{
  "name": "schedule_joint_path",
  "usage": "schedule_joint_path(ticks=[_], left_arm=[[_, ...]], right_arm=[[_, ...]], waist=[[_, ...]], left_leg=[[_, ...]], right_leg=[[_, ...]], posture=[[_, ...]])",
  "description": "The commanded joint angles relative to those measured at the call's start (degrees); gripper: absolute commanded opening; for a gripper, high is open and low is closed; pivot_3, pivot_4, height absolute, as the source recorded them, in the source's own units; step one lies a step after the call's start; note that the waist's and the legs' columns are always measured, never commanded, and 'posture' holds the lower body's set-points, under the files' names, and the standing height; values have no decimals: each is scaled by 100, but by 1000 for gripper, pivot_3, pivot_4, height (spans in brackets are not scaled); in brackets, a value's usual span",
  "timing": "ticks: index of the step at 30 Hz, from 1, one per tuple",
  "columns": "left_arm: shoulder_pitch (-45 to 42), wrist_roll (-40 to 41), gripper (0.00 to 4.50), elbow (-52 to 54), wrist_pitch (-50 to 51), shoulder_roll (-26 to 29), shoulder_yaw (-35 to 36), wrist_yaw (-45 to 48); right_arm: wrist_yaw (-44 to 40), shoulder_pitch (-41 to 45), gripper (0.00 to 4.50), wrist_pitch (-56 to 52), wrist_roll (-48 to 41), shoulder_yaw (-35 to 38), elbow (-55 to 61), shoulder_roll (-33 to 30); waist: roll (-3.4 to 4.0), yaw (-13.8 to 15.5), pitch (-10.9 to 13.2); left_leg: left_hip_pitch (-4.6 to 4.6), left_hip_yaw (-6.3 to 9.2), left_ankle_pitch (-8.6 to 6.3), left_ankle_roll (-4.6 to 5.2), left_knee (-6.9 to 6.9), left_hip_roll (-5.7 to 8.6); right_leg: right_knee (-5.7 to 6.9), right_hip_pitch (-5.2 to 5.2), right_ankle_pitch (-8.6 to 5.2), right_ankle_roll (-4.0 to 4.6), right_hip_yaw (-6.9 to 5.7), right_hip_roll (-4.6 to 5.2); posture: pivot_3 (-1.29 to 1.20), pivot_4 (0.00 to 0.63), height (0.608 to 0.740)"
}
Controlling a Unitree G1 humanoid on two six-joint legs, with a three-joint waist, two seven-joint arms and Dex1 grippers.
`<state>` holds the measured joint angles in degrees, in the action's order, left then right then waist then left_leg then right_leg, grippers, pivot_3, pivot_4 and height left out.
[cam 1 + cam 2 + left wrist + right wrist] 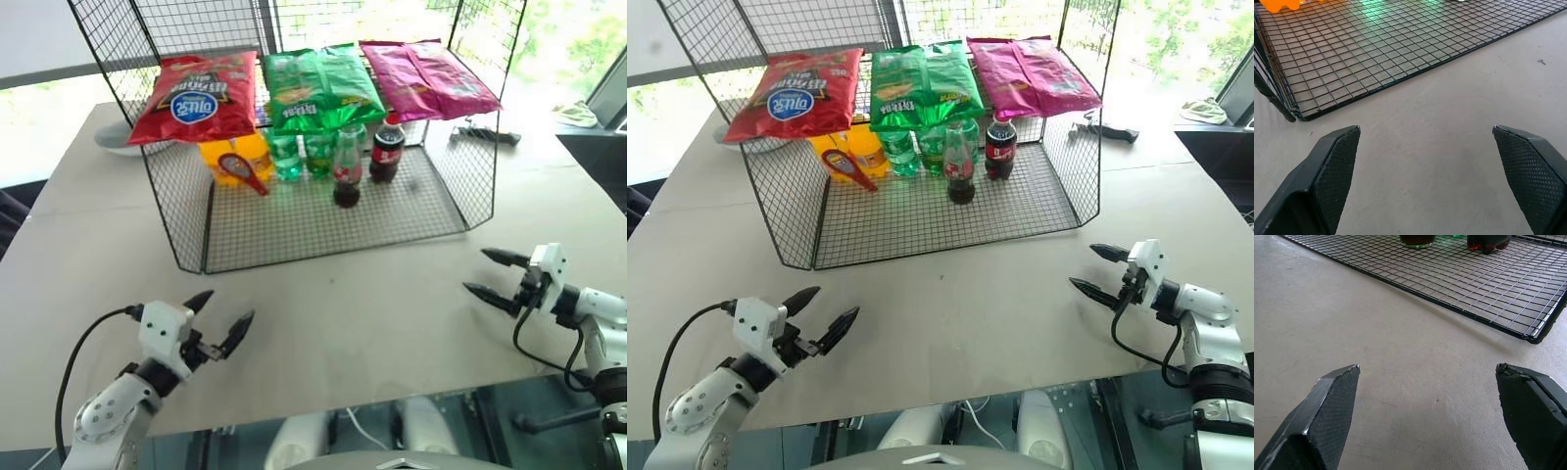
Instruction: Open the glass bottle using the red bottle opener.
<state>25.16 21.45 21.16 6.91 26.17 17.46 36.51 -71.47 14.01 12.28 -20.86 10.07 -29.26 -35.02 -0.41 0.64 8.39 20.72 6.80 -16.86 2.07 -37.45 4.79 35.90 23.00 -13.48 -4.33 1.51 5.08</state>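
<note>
Two end effectors, left (221, 319) and right (493, 275), I hold spread above the bench (372, 294). Inside the wire cage (323, 220) are the glass bottle (347, 168), green bottles (299, 155), and the red bottle opener (241, 170).

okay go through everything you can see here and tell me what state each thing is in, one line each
glass bottle: upright on the wire rack floor, not held
red bottle opener: hanging in front of the orange bottles, untouched
plastic cola bottle: upright, red cap on
left pincer: open, empty
right pincer: open, empty
</note>
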Motion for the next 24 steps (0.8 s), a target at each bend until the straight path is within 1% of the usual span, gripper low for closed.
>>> schedule_joint_path(ticks=[1, 15, 19, 24], left_arm=[[2, 4, 4500, 34, -111, 76, 61, 75], [-9, 190, 4500, 161, -34, 19, 70, 105], [-343, 360, 4500, 121, -49, -129, 4, 26], [-819, 147, 4500, -28, -163, -339, -225, -179]], right_arm=[[-1, -75, 4465, 3, -165, 156, 229, -44], [132, -75, 4465, 49, -163, 80, 273, 92], [154, -37, 4465, -11, -171, -27, 426, 233], [275, -94, 4465, -282, -268, -199, 1058, 521]], waist=[[0, 1, 0], [0, 2, 0], [-1, 2, 0], [1, -6, -2]], left_leg=[[0, 0, 0, 0, 0, 0], [0, 0, 0, 0, 0, 0], [-1, 0, 0, 0, 0, 0], [-2, 2, 3, -5, -2, -1]], right_leg=[[0, 0, 0, 0, 0, 0], [0, 0, 0, 0, 0, 2], [0, 0, 0, 0, 0, 1], [5, 0, 2, 1, -1, -2]], posture=[[0, 150, 740], [0, 150, 740], [0, 150, 740], [0, 150, 740]])
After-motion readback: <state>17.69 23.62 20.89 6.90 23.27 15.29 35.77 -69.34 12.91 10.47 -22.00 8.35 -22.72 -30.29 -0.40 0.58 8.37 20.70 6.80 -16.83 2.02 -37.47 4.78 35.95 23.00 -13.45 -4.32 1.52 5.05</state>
